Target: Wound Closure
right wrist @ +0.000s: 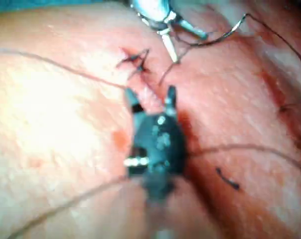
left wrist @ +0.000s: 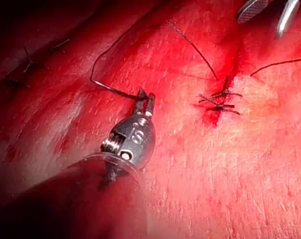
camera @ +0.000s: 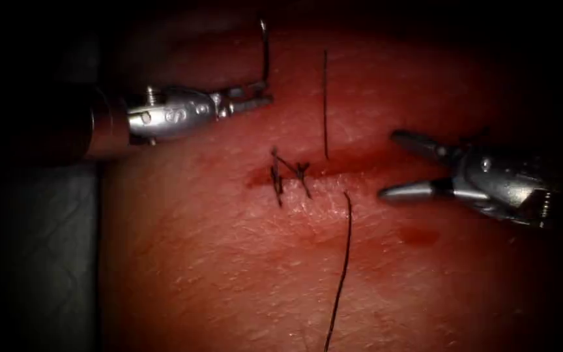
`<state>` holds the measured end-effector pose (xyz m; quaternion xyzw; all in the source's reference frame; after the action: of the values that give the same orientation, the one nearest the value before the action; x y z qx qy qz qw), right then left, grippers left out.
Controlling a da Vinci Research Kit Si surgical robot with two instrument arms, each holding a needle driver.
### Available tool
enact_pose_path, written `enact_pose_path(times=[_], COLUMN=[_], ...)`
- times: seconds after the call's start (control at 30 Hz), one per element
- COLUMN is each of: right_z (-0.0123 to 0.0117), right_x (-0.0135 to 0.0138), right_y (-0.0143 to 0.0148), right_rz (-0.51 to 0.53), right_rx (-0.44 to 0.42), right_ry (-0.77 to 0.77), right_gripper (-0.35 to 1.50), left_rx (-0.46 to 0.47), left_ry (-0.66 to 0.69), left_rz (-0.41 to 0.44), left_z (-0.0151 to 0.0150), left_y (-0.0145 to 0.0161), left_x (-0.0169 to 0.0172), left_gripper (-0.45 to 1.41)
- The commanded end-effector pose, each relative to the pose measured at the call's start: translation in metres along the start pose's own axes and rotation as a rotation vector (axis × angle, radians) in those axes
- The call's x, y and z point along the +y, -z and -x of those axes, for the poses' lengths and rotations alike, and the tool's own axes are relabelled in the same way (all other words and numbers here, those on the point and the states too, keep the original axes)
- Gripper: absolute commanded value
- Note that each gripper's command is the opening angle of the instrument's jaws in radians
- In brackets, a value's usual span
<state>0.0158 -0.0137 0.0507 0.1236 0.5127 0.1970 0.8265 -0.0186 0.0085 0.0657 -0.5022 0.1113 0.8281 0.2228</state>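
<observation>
Here the left claw (camera: 259,95), to the left of the cut (camera: 333,168), grips the curved needle (camera: 265,55) near one end, the needle rising clear of the tissue (camera: 229,274); its housing bears a mark like "S". Beyond its tip, two knotted stitches (camera: 288,177) cross the cut. Thread (camera: 341,274) trails below. The right claw (camera: 395,163) gapes wide, holding nothing.

Through the endoscope, light pools on the middle of the tissue (camera: 242,261) and dies to black at the top and sides. Glare flashes off my left pincer (camera: 265,92), the needle (camera: 266,52) it grips, and my spread right pincer (camera: 389,164).
</observation>
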Motion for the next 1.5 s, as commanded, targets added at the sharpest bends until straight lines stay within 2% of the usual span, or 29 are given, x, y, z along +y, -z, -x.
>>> enact_pose_path(times=[0.03,0.07,0.17,0.2,0.4,0.47,0.53,0.57,0.6,0.67,0.73,0.8,0.93,0.97,1.0,1.07,1.1,1.3,1.5], right_z=[0.0004,0.0004,-0.0001,-0.0001,0.0002,0.0005,0.0008,0.0008,0.0009,0.0011,0.0010,0.0009,0.0004,0.0004,0.0004,0.0006,0.0006,0.0008,0.0008], right_x=[-0.0014,-0.0014,-0.0015,-0.0015,-0.0017,-0.0016,-0.0012,-0.0012,-0.0008,-0.0001,0.0005,0.0007,0.0013,0.0011,0.0011,0.0010,0.0009,0.0012,0.0012], right_y=[-0.0018,-0.0018,-0.0030,-0.0031,-0.0029,-0.0025,-0.0017,-0.0017,-0.0012,-0.0003,0.0008,0.0011,0.0021,0.0020,0.0020,0.0019,0.0019,0.0019,0.0019], right_rz=[-0.015,-0.015,-0.020,-0.028,-0.039,-0.043,-0.046,-0.046,-0.039,-0.041,-0.033,-0.033,-0.017,-0.017,-0.017,-0.017,-0.015,-0.013,-0.014], right_rx=[0.007,0.007,0.042,0.056,0.064,0.064,0.063,0.063,0.058,0.071,0.096,0.101,0.128,0.129,0.129,0.129,0.132,0.134,0.135], right_ry=[0.004,0.004,0.004,0.009,0.010,0.011,0.012,0.012,0.011,0.009,0.003,0.001,-0.009,-0.008,-0.008,-0.006,-0.005,-0.005,-0.005], right_gripper=[0.94,0.94,0.88,0.82,0.76,0.72,0.71,0.71,0.71,0.72,0.72,0.72,0.72,0.74,0.74,0.74,0.74,0.74,0.76], left_rx=[0.007,0.007,0.000,-0.021,-0.070,-0.087,-0.114,-0.114,-0.116,-0.096,-0.050,-0.046,0.042,0.081,0.081,0.125,0.166,0.242,0.288], left_ry=[0.033,0.033,0.070,0.083,0.108,0.106,0.059,0.059,-0.012,-0.085,-0.135,-0.146,-0.304,-0.375,-0.375,-0.425,-0.474,-0.545,-0.594], left_rz=[-0.002,-0.002,0.033,0.026,0.000,-0.009,-0.025,-0.025,-0.024,-0.036,-0.029,-0.030,0.001,0.022,0.022,0.043,0.059,0.091,0.125], left_z=[0.0002,0.0002,-0.0009,-0.0016,-0.0033,-0.0035,-0.0034,-0.0034,-0.0034,-0.0039,-0.0049,-0.0053,-0.0087,-0.0096,-0.0096,-0.0104,-0.0112,-0.0120,-0.0129], left_y=[-0.0008,-0.0008,0.0005,0.0014,0.0043,0.0064,0.0086,0.0086,0.0098,0.0113,0.0119,0.0120,0.0109,0.0105,0.0105,0.0102,0.0100,0.0090,0.0089], left_x=[0.0007,0.0007,0.0006,0.0001,-0.0019,-0.0027,-0.0032,-0.0032,-0.0032,-0.0028,-0.0015,-0.0009,0.0046,0.0065,0.0065,0.0089,0.0121,0.0158,0.0174], left_gripper=[0.91,0.91,1.26,1.31,1.30,1.26,1.20,1.20,1.08,1.01,0.98,0.96,0.93,0.86,0.86,0.81,0.81,0.81,0.78])
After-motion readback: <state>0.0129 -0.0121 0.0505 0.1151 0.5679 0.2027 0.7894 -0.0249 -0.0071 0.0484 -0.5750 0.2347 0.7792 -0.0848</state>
